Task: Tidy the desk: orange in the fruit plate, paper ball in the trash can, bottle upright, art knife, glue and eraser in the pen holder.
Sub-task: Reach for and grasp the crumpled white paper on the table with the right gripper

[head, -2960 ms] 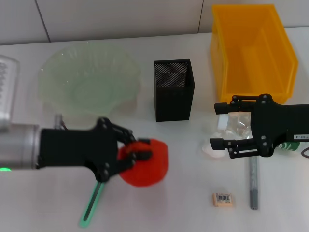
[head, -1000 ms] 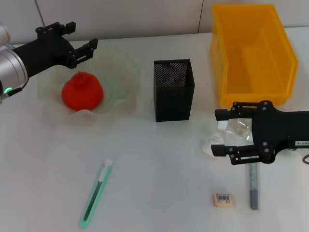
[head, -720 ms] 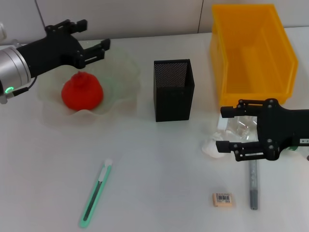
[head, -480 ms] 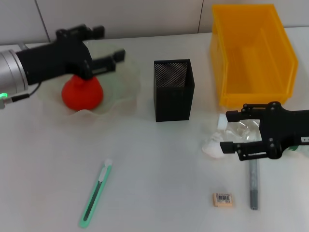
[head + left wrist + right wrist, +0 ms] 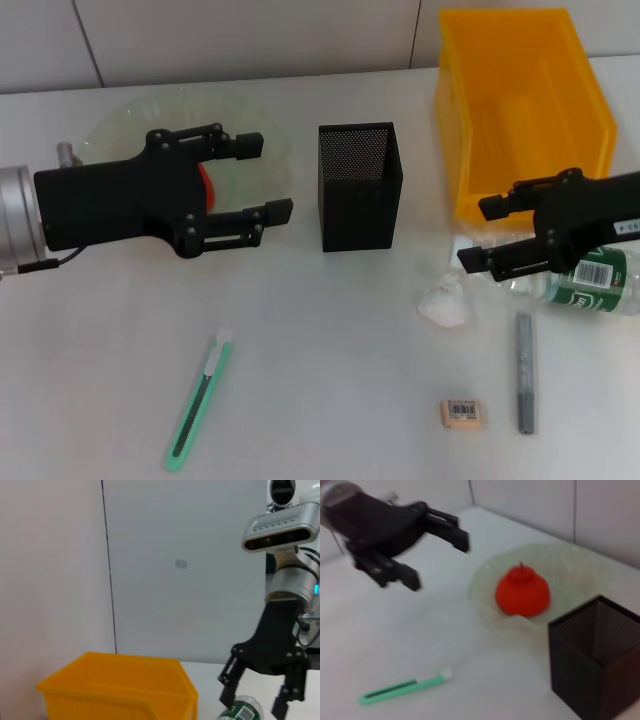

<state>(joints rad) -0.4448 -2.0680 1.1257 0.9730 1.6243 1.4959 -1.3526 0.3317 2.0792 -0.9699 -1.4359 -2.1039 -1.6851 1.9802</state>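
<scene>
The orange (image 5: 522, 591) rests in the glass fruit plate (image 5: 130, 128); in the head view my left gripper (image 5: 263, 178) stands open in front of it and hides most of it. My right gripper (image 5: 482, 235) is open over the neck end of the lying bottle (image 5: 588, 282), just before the yellow trash can (image 5: 520, 100). The white paper ball (image 5: 443, 302) lies beside that gripper. A green art knife (image 5: 198, 405), a tan eraser (image 5: 461, 412) and the slim grey glue (image 5: 524, 372) lie near the front. The black mesh pen holder (image 5: 360, 185) stands in the middle.
A wall runs behind the table. The left wrist view shows the trash can (image 5: 115, 682), the right gripper (image 5: 252, 705) and the bottle (image 5: 242, 711). In the right wrist view are the left gripper (image 5: 437, 560), pen holder (image 5: 595, 655) and art knife (image 5: 405, 690).
My left gripper has risen over the plate and moved right and nearer, now covering the orange. My right gripper has shifted right and back, uncovering the paper ball.
</scene>
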